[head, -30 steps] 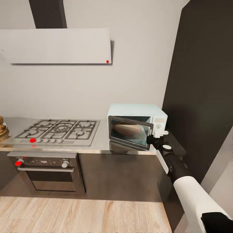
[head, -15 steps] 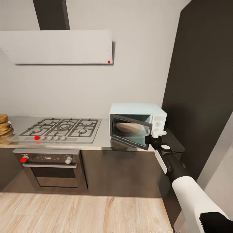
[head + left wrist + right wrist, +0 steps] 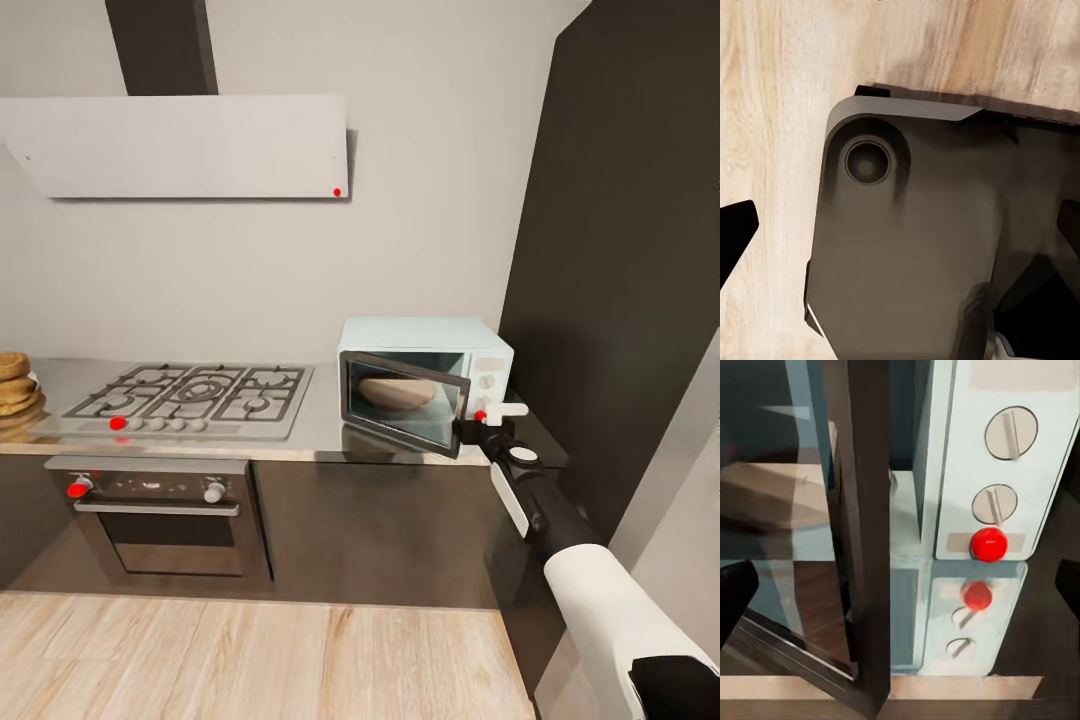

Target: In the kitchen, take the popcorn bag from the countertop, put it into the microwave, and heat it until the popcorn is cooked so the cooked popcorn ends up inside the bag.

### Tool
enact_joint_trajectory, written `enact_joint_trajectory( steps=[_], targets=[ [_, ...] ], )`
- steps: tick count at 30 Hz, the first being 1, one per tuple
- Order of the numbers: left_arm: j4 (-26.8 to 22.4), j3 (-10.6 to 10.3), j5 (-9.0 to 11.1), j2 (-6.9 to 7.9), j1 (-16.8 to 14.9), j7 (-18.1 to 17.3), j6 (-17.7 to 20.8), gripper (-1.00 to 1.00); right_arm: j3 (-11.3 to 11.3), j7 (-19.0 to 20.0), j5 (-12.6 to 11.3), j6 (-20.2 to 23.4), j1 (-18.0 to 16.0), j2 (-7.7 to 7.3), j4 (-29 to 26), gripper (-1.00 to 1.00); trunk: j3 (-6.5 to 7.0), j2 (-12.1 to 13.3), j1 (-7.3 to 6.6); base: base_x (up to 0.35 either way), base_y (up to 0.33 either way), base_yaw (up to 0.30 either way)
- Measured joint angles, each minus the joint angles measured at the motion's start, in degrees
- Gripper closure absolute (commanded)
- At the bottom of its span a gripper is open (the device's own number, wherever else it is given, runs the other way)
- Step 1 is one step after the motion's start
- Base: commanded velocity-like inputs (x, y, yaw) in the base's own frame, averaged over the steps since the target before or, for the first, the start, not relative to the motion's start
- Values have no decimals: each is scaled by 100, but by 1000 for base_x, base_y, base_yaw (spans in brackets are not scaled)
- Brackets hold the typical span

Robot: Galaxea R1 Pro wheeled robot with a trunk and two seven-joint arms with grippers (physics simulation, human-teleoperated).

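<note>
The popcorn bag (image 3: 396,392) lies inside the microwave (image 3: 425,385), behind its ajar door just beyond the right hand (image 3: 497,412), whose fingers are spread wide, empty.

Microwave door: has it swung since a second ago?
Yes. The microwave door has swung farther from the microwave body, widening the gap, with the right pincer at its free edge. It remains ajar.
</note>
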Motion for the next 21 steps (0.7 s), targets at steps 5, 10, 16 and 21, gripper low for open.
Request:
enact_joint_trajectory(
  steps=[5,10,16,21],
  targets=[
    [-1,0,6,0,0,0,0,-100,0,0,0,0,0,0,0,-100,0,0,3,-184,-29,0],
    [-1,0,2,0,0,0,0,-100,5,7,-2,0,0,-5,-1,-100,0,0,0,-91,-12,0],
    [-1,12,8,9,-7,3,16,-100,0,8,-5,1,-1,-23,-18,-100,0,0,0,31,-170,0],
    [-3,5,5,3,-8,9,13,-100,9,8,0,-1,7,-45,-43,-100,0,-1,0,52,-151,0]
  ],
)
